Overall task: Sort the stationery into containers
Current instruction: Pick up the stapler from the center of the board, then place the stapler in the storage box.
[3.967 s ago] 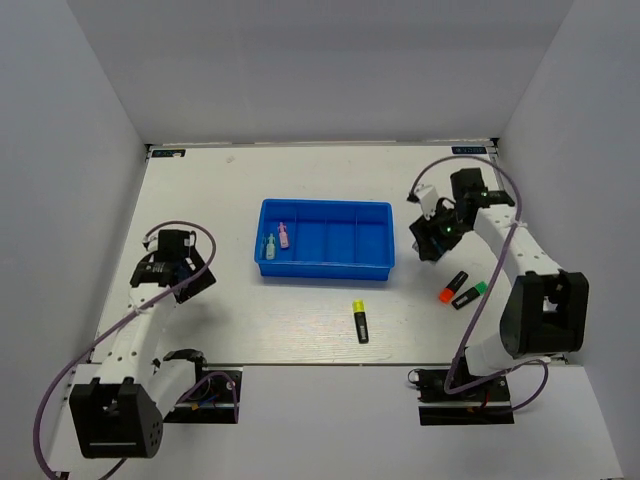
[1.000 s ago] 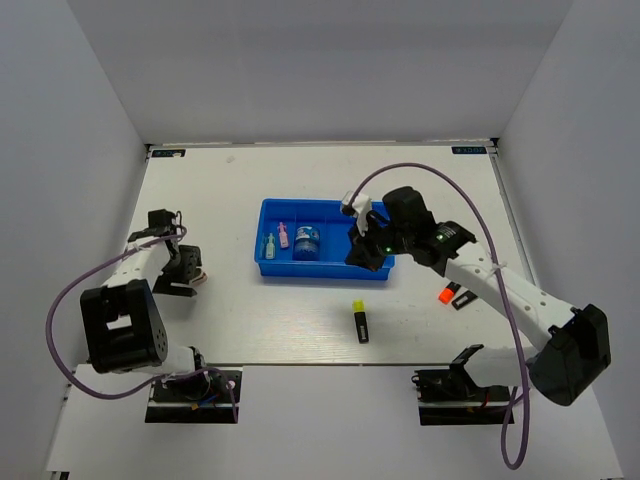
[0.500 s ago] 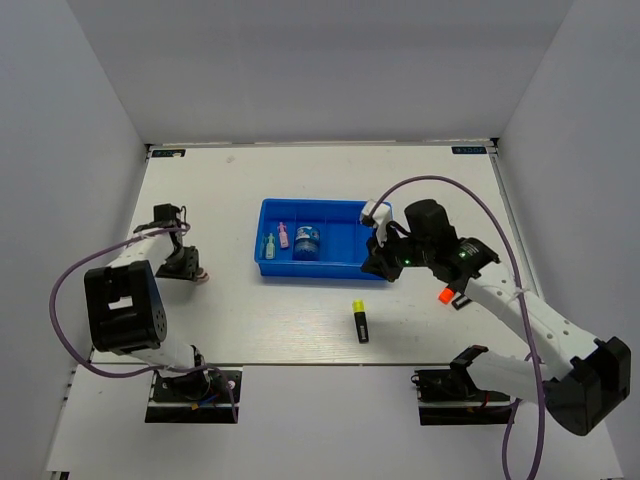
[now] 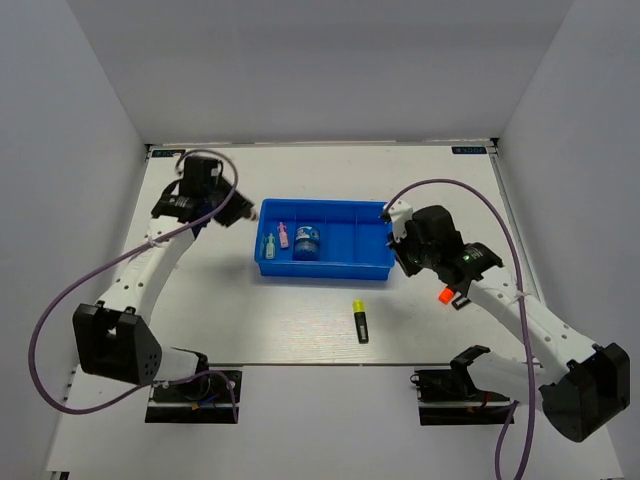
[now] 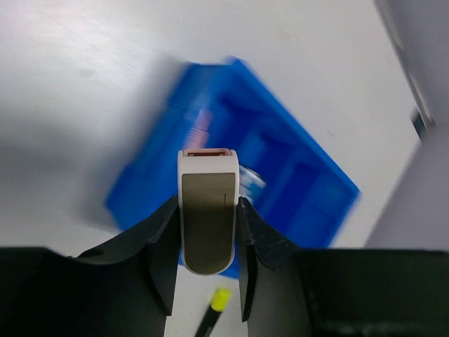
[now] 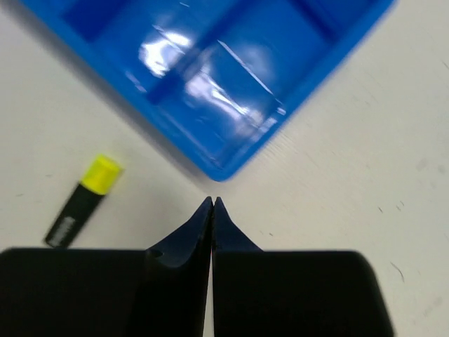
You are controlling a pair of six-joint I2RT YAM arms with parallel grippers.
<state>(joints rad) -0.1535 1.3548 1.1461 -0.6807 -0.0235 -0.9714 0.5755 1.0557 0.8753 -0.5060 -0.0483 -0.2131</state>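
Three are lying outside the tray (image 4: 325, 270): the yellow highlighter (image 4: 360, 320) nearest, the orange and green highlighters just beside the right arm (image 4: 500, 300), where a swing is liable to knock them. The right gripper (image 6: 212, 203) is hovering, pinched together and empty, off the tray's near right corner. Inside, small bottles (image 4: 268, 246) are sitting in the leftmost compartment, the roll (image 4: 307, 240) in the next. Farthest, the left gripper (image 5: 207, 203), reaching inward, is clamping the white piece (image 5: 207, 232) just beside the far left corner; releasing there is risking a drop onto the table (image 4: 200, 330).
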